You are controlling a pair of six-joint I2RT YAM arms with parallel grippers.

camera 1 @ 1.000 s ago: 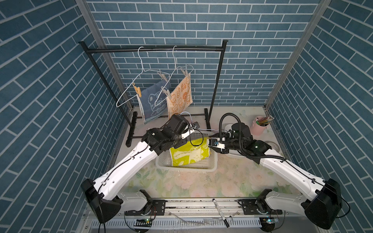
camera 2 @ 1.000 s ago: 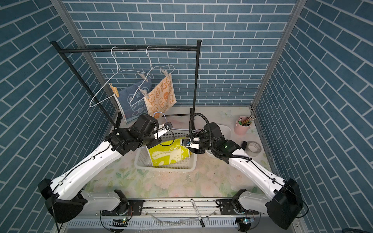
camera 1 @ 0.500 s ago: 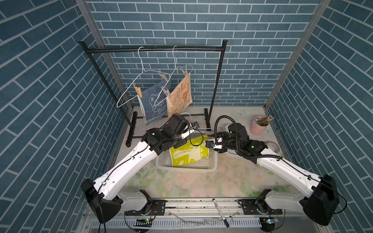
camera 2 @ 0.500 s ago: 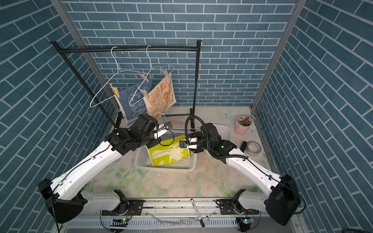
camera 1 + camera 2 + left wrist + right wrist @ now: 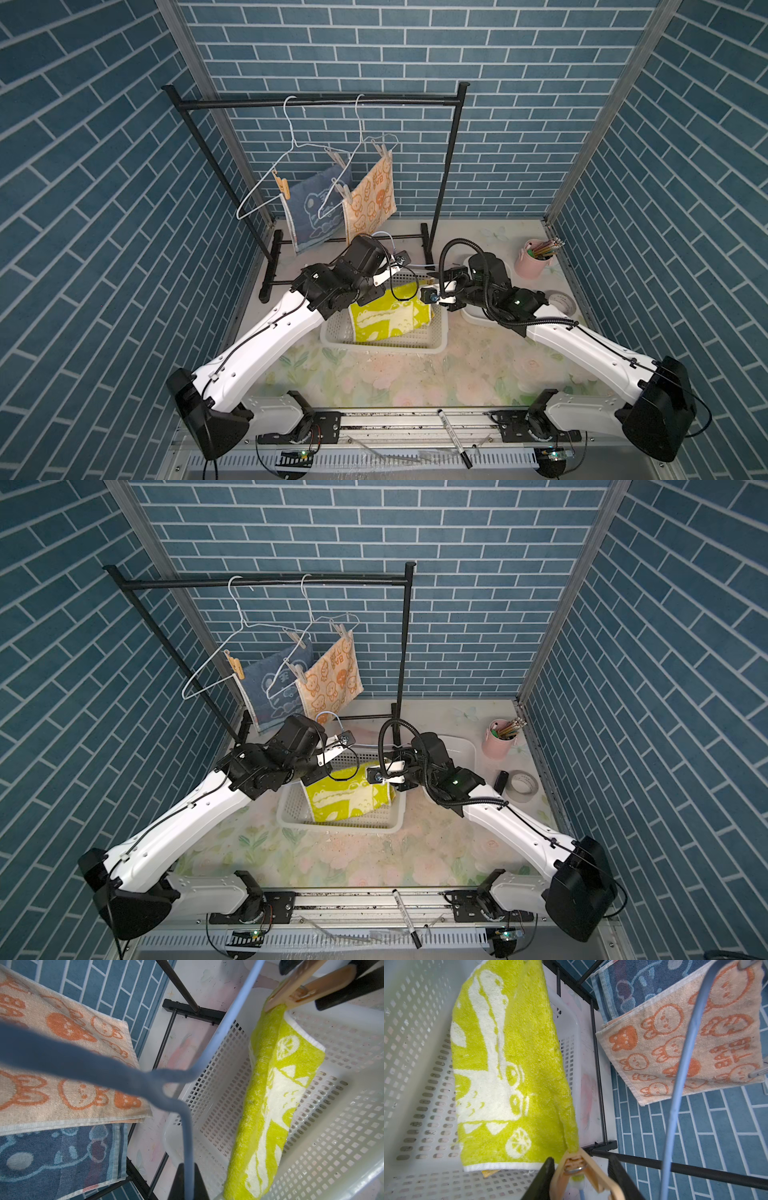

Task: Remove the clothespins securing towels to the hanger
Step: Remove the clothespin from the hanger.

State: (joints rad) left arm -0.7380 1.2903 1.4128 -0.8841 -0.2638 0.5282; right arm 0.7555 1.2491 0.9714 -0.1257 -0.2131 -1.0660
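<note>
My left gripper (image 5: 188, 1167) is shut on a light blue wire hanger (image 5: 224, 1022) held low over the white basket (image 5: 415, 347). A yellow-green towel (image 5: 390, 318) hangs from that hanger into the basket, pinned at its upper corner by a tan clothespin (image 5: 560, 1176). My right gripper (image 5: 580, 1159) straddles this clothespin, one finger against each prong. On the black rack (image 5: 320, 101), white hangers carry the blue towel (image 5: 316, 212) and the orange bunny towel (image 5: 372, 199). A tan clothespin (image 5: 282, 185) and grey clothespins (image 5: 337, 157) (image 5: 384, 150) (image 5: 345, 192) hold them.
A pink cup of pencils (image 5: 534, 262) stands at the back right, with a tape roll (image 5: 559, 301) nearer. A white tray (image 5: 473, 320) lies under my right arm. The rack's black foot bars (image 5: 600, 1084) run just behind the basket. A marker (image 5: 453, 432) lies on the front rail.
My right gripper has moved left to the towel's pinned corner and its jaws have narrowed onto the clothespin. The left arm and the hanger have stayed put.
</note>
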